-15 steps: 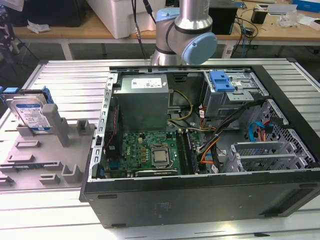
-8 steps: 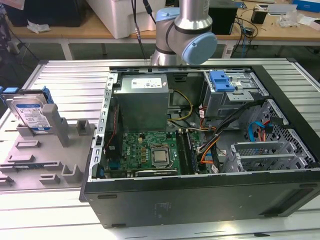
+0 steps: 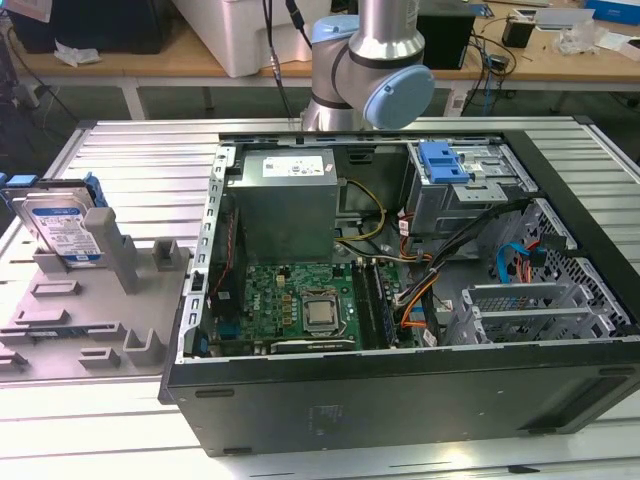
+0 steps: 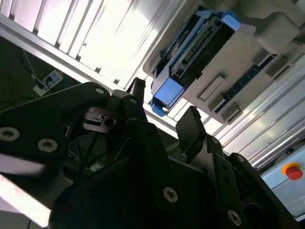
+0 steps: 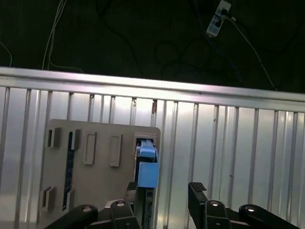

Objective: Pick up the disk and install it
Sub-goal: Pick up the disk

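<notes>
At the exterior view's left, the disk [image 3: 62, 225] stands upright in its grey holder [image 3: 105, 300], not yet picked; the end effector [image 5: 163, 188], spread open and empty, would need to straddle its edge.

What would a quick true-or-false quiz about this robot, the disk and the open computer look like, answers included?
1. The disk stands on edge in a grey holder on the exterior view's left. True.
2. The disk is already fitted inside the computer case. False: it sits in the holder, outside the case.
3. The jaws are clamped on the disk. False: in both wrist views they stand open and hold nothing.
4. The computer case lies open, with its green motherboard showing. True.
</notes>
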